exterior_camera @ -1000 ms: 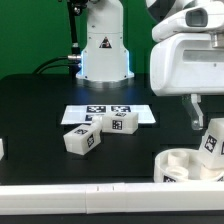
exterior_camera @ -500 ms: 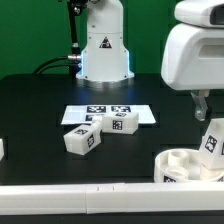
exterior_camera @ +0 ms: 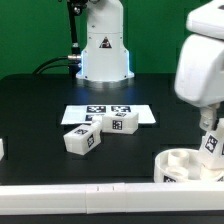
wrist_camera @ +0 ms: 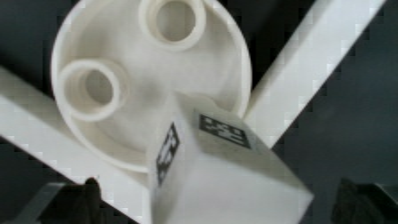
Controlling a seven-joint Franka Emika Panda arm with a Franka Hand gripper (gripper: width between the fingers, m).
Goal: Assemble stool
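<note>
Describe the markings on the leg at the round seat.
The leg is white with black-and-white square tags; the wrist view shows them best.

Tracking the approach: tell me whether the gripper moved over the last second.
Yes. The gripper turned in place, staying over the seat.

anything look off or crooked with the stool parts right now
One leg stands tilted on the seat, leaning instead of upright, so it looks not fully seated in its socket. Nothing else stands out.
</note>
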